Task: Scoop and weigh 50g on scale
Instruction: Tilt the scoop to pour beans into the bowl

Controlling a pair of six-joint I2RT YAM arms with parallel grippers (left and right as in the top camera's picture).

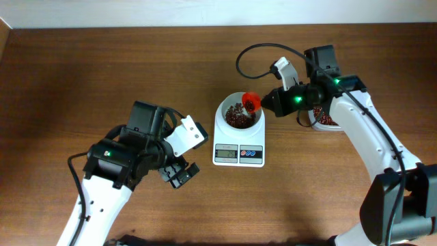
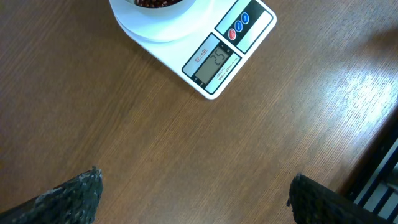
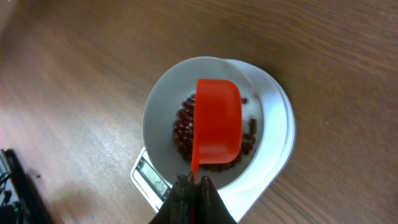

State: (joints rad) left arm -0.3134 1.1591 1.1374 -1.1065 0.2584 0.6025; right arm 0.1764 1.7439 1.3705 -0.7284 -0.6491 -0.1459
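Scale (image 1: 238,140): bowl (image 3: 160,102) part-filled with beans (image 3: 185,134); display (image 2: 214,61) seemingly 25, roughly halfway. Right tool (image 3: 190,186) clenched on orange scoop (image 3: 217,127), upturned over bowl. Left tool (image 1: 179,172) released, idle.

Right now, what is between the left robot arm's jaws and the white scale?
Nothing but bare brown table. The left wrist view shows only wood between the open left jaws and the scale, and the overhead view shows the same.
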